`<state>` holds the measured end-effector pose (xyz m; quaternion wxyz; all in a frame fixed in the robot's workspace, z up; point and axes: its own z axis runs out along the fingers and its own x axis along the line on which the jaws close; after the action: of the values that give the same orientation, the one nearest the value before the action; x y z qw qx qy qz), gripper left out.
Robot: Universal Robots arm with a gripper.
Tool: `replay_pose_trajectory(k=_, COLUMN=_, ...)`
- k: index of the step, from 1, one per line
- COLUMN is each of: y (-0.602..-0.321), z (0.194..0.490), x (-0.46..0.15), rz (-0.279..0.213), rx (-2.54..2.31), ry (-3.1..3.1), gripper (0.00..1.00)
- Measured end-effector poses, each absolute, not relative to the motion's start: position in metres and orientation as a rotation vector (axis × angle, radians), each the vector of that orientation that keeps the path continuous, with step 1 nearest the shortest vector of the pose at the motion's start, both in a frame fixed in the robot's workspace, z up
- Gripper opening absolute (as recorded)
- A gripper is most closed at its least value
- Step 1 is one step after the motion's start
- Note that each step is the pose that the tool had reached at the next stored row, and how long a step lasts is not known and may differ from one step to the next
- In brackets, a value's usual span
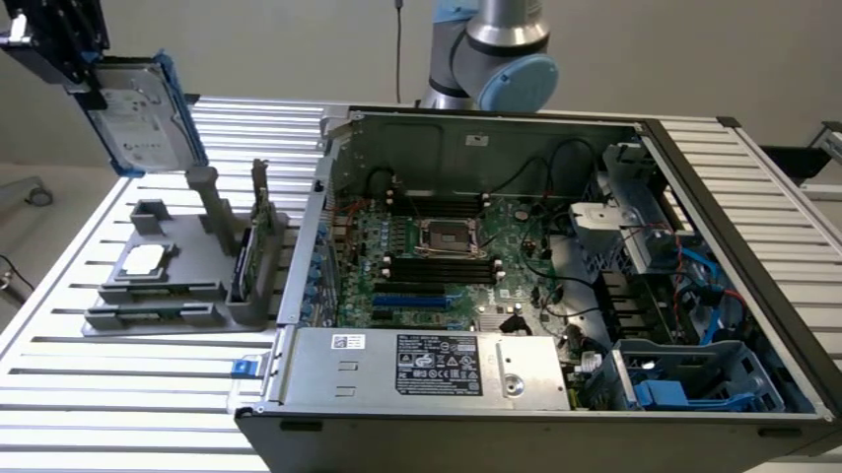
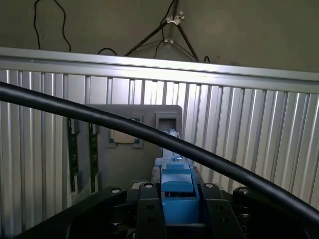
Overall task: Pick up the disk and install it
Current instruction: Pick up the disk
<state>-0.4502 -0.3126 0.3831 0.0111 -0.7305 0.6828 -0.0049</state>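
In the upper left of the exterior view, the gripper [image 1: 90,87] was clamped on the disk [image 1: 141,116]. It held the disk upright and slightly tilted in the air, clear of everything beneath it. The silver face with its white label faced the camera, and the blue frame ran down its edge. Directly below stood a grey stand [image 1: 172,291] on the slatted metal table [image 1: 118,394], with a small square chip [image 1: 145,259] lying flat in one of its pockets. The open computer case [image 1: 526,286] filled the centre and right of that view, and the arm [image 1: 494,49] rose behind it. In the wrist view the blue frame of the disk [image 2: 177,191] sat squeezed between the black fingers [image 2: 149,211], with the stand [image 2: 124,164] beyond and a black cable [image 2: 149,133] crossing in front.
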Motion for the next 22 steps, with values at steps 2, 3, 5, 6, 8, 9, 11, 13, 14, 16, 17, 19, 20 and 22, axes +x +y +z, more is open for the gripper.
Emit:
replay_pose_trajectory(k=2, y=-0.313, z=0.392, x=-0.447, rz=-0.015, rx=-2.279, ry=2.13, gripper=0.33)
replay_pose_trajectory(k=3, y=-0.313, z=0.397, x=-0.444, rz=-0.015, rx=-2.279, ry=2.13, gripper=0.33)
replay_pose_trajectory(k=5, y=-0.313, z=0.406, x=-0.438, rz=-0.015, rx=-2.279, ry=2.13, gripper=0.33)
replay_pose_trajectory(k=6, y=-0.313, z=0.41, x=-0.434, rz=-0.014, rx=-2.279, ry=2.13, gripper=0.33)
replay_pose_trajectory(k=8, y=-0.313, z=0.42, x=-0.427, rz=-0.013, rx=-2.28, ry=2.13, gripper=0.33)
replay_pose_trajectory(k=9, y=-0.313, z=0.424, x=-0.423, rz=-0.013, rx=-2.28, ry=2.13, gripper=0.33)
replay_pose_trajectory(k=11, y=-0.313, z=0.433, x=-0.415, rz=-0.012, rx=-2.281, ry=2.131, gripper=0.33)
replay_pose_trajectory(k=13, y=-0.313, z=0.442, x=-0.406, rz=-0.011, rx=-2.281, ry=2.131, gripper=0.33)
replay_pose_trajectory(k=14, y=-0.313, z=0.447, x=-0.401, rz=-0.01, rx=-2.282, ry=2.131, gripper=0.33)
replay_pose_trajectory(k=16, y=-0.313, z=0.456, x=-0.392, rz=-0.008, rx=-2.282, ry=2.132, gripper=0.33)
replay_pose_trajectory(k=17, y=-0.313, z=0.46, x=-0.388, rz=-0.007, rx=-2.283, ry=2.132, gripper=0.33)
replay_pose_trajectory(k=19, y=-0.314, z=0.469, x=-0.379, rz=-0.005, rx=-2.284, ry=2.133, gripper=0.33)
replay_pose_trajectory(k=20, y=-0.315, z=0.474, x=-0.374, rz=-0.004, rx=-2.284, ry=2.134, gripper=0.33)
replay_pose_trajectory(k=22, y=-0.316, z=0.483, x=-0.365, rz=-0.001, rx=-2.285, ry=2.135, gripper=0.33)
